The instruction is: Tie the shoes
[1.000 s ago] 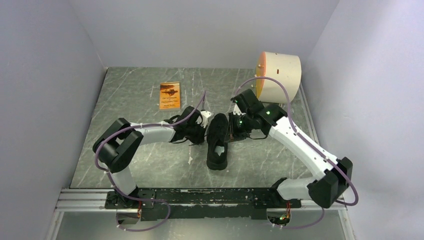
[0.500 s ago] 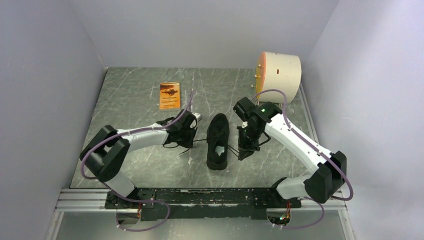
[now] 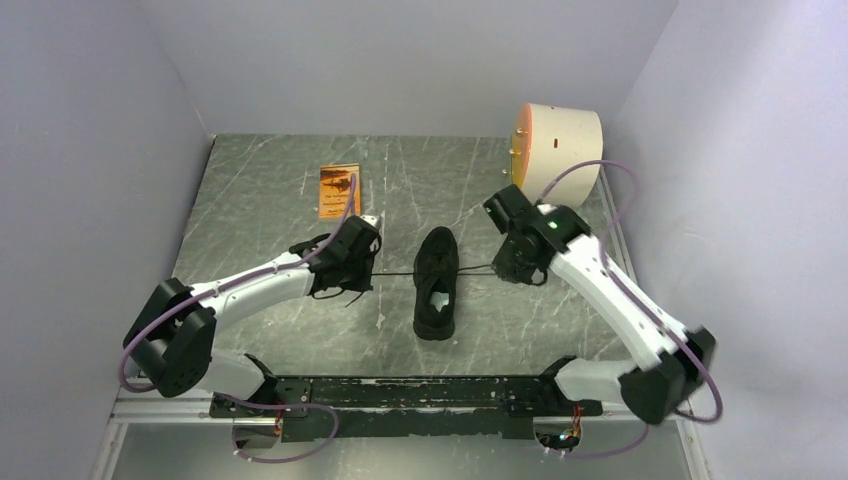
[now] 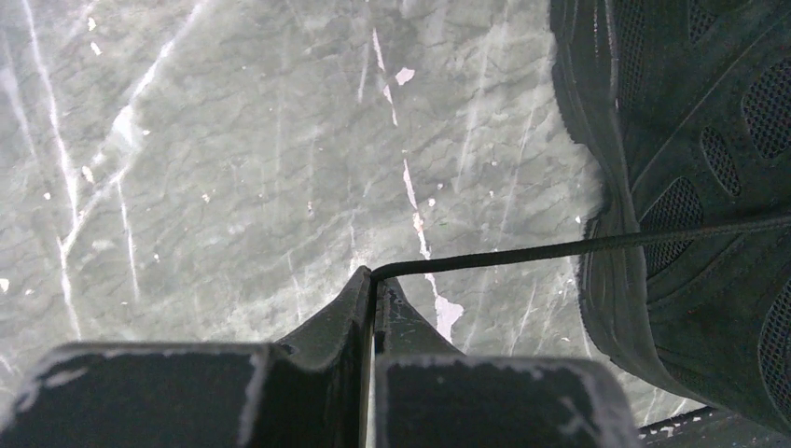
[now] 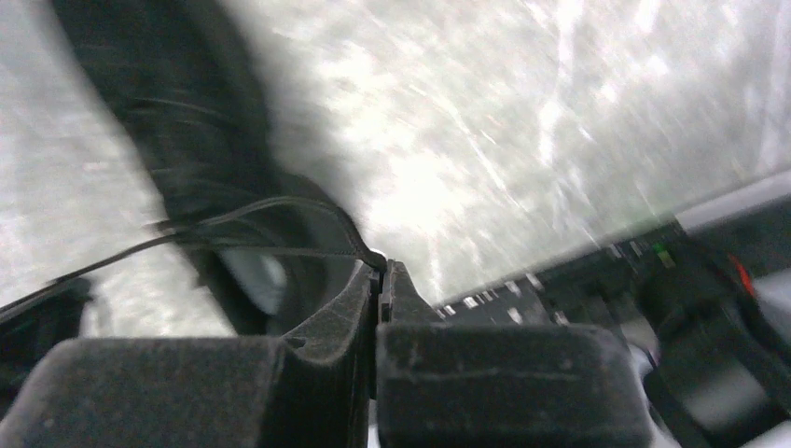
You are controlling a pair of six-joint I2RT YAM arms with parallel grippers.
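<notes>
Black sneaker (image 3: 436, 285) between outspread left arm (image 3: 255, 283) and right arm (image 3: 603, 292), jaws clamped on taut laces (image 4: 560, 247)

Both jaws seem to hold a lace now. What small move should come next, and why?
Probably draw the jaws slightly further apart, to tighten the lacing. Each pair is shut on a black lace, and both strands run nearly straight out from the sneaker, one to the left and one to the right, so little slack seems left.

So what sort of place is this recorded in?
Probably a robot test cell: plain pale walls box in a marble-pattern tabletop, and the left arm and right arm are bolted to a metal rail at its near edge.
</notes>
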